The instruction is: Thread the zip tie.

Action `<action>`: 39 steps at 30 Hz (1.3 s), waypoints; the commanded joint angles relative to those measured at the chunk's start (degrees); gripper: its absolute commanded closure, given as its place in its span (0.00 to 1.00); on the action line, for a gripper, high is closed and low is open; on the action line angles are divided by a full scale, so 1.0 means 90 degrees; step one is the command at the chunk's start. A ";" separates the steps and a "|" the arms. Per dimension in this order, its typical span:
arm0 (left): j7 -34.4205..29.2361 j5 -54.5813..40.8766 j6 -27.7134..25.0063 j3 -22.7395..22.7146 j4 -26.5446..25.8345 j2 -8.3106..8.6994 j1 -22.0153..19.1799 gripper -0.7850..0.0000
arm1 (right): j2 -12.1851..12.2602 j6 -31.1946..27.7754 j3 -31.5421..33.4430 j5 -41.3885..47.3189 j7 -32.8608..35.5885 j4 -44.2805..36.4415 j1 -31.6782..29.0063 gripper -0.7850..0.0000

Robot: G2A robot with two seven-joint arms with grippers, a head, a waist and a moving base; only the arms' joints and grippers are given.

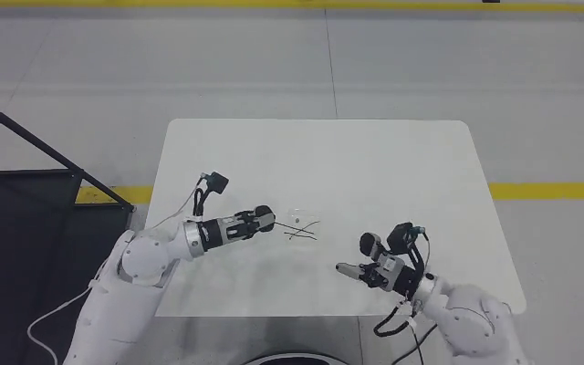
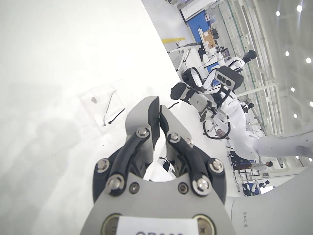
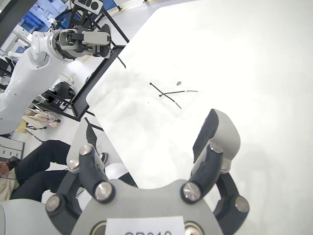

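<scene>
While the left gripper [image 2: 159,110] pinches a zip tie [image 3: 119,60], the right gripper [image 3: 151,121] gapes.

A white label [image 2: 156,225] behind the left claw [image 2: 159,106] and a second label [image 3: 145,226] behind the right claw [image 3: 151,121] bear dark characters cut off by the frame edge; none reads whole

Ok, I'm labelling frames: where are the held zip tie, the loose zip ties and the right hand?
Held zip tie [image 3: 121,62]: right wrist view, exposed strap.
Loose zip ties [image 3: 164,95]: right wrist view, their crossing.
Right hand [image 3: 151,121]: right wrist view, between fingertips.
</scene>
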 commanded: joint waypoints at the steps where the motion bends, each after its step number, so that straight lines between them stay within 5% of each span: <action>1: -0.0002 0.0003 -0.0001 0.0000 0.0000 0.0000 0.0000 1.00 | 0.0000 -0.0022 0.0009 -0.0028 -0.0107 -0.0011 -0.0021 0.00; 9: 0.0117 0.0009 0.0053 0.0041 -0.0052 -0.0005 0.0033 1.00 | -0.0005 -0.0026 -0.0092 0.0033 -0.0115 0.0021 0.0010 0.00; 13: 0.0210 0.0163 0.0220 0.0238 -0.0175 -0.0014 -0.0016 1.00 | 0.0031 -0.1001 -0.0373 0.1563 0.0524 0.0609 0.0423 0.00; 19: 0.0315 0.0252 0.0313 0.0544 -0.0244 -0.0036 -0.0096 1.00 | 0.0106 -0.1169 -0.0632 0.3836 0.1742 0.1555 0.1191 0.00; 29: 0.0394 0.0297 0.0331 0.1027 -0.0146 -0.0080 -0.0300 1.00 | 0.0154 -0.0741 -0.0867 0.4490 0.2222 0.2082 0.1651 0.00; 33: 0.0402 0.0227 0.0318 0.1049 -0.0130 -0.0077 -0.0343 1.00 | 0.0154 -0.0620 -0.0998 0.4448 0.2200 0.2114 0.1746 0.16; 37: 0.0376 0.0255 0.0288 0.1094 -0.0123 -0.0069 -0.0357 1.00 | 0.0157 -0.0541 -0.1104 0.4446 0.2193 0.2158 0.1823 0.42; 39: 0.0378 0.0305 0.0297 0.1132 -0.0114 -0.0067 -0.0370 1.00 | 0.0161 -0.0526 -0.1140 0.4430 0.2182 0.2174 0.1849 0.43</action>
